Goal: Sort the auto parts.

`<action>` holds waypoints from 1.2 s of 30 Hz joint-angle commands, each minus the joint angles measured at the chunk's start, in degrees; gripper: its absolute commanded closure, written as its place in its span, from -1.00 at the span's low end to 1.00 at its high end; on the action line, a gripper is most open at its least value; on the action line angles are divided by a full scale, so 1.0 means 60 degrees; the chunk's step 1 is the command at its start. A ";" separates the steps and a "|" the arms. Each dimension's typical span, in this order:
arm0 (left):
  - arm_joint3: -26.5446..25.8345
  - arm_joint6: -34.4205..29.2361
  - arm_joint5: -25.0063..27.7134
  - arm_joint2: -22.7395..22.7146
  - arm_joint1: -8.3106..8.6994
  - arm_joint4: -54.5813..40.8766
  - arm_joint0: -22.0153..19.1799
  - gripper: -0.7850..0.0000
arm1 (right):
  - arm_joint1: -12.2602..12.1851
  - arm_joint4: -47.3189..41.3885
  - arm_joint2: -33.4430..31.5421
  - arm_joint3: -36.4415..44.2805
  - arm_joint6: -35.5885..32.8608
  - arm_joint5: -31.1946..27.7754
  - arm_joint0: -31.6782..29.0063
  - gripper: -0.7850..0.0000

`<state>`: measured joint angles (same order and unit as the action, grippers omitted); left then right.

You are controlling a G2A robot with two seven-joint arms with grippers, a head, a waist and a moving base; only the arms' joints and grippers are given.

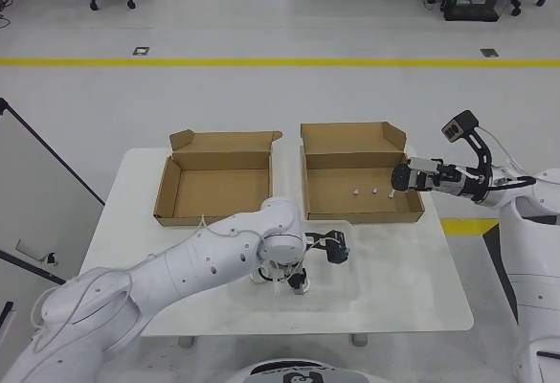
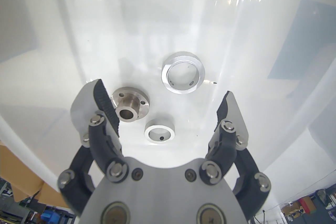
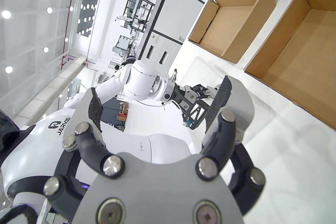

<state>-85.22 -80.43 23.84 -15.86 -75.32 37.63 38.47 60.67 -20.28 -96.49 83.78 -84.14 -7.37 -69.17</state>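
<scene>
- One clear tray (image 2: pixel 65 33) sits on the bench (image 1: pixel 404 287), near its front edge, and holds three metal parts.
- The three parts are one large ring (image 2: pixel 183 72), one small ring (image 2: pixel 159 132) and one flanged hub (image 2: pixel 129 107). All lie flat on the tray floor, and none touches another.
- The left gripper (image 2: pixel 164 93) hangs over the tray. Its two fingers (image 2: pixel 106 104) are spread wide and grip nothing. One finger is just beside the hub, and the small ring lies between the two.
- Two open cardboard boxes stand side by side behind the tray.
- The left box (image 1: pixel 168 187) shows only its bare floor.
- The right box (image 1: pixel 305 182) holds three small pale parts (image 1: pixel 372 191) in a row from its middle toward its right side.
- The right gripper (image 3: pixel 159 88) is at the right box's outer wall, near those pale parts. Its two fingers (image 3: pixel 220 99) are wide apart and hold nothing.
</scene>
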 commanded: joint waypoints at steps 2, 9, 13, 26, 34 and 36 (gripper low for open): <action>0.0146 -0.0008 -0.0006 0.0045 -0.0066 -0.0038 -0.0039 -0.63 | 0.0000 -0.0001 0.0000 0.0000 0.0000 0.0000 0.0000 -1.00; 0.0409 -0.0029 -0.0028 0.0211 -0.0200 -0.0041 -0.0111 -0.31 | 0.0000 -0.0001 0.0000 0.0000 0.0000 0.0000 0.0000 -1.00; 0.0527 -0.0051 -0.0049 0.0304 -0.0267 -0.0061 -0.0175 -0.46 | 0.0000 -0.0001 0.0000 0.0000 0.0000 0.0000 0.0000 -1.00; 0.0883 -0.0022 -0.0021 0.0508 -0.0429 -0.0161 -0.0299 -0.01 | 0.0000 -0.0001 0.0000 0.0000 0.0000 0.0000 0.0000 -1.00; 0.0962 -0.0005 -0.0004 0.0612 -0.0510 -0.0204 -0.0347 0.07 | 0.0000 -0.0001 0.0000 0.0000 0.0000 0.0000 0.0000 -1.00; 0.0970 0.0032 0.0034 0.0651 -0.0531 -0.0217 -0.0352 0.06 | 0.0000 -0.0001 0.0000 0.0000 0.0000 0.0000 0.0000 -1.00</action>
<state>-79.43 -80.36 23.92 -12.09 -78.45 36.34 36.37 60.67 -20.28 -96.49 83.78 -84.14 -7.37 -69.17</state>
